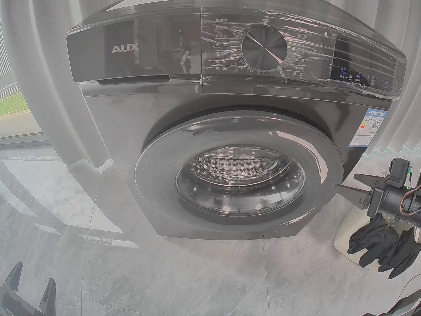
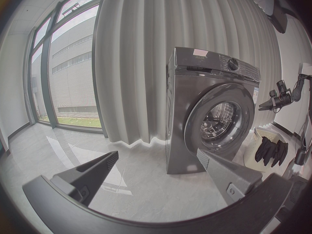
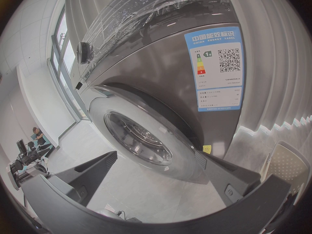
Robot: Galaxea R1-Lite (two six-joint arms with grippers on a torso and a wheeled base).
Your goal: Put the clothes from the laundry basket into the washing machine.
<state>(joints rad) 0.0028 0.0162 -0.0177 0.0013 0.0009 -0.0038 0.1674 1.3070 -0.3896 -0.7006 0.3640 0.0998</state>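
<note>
Door first? It's shut on the washing machine, and the drum looks bare.

Yes. The right gripper hangs just beside the door's right rim, fingers spread wide, holding nothing. I'd hook that rim and swing it fully out, so it can't block the drop.

And the clothes?

Dark pieces draped over the edge of the white basket, on the floor to the right of the machine, below that arm.

Left gripper?

Low on the left, well apart from it all, also wide and empty.
</note>
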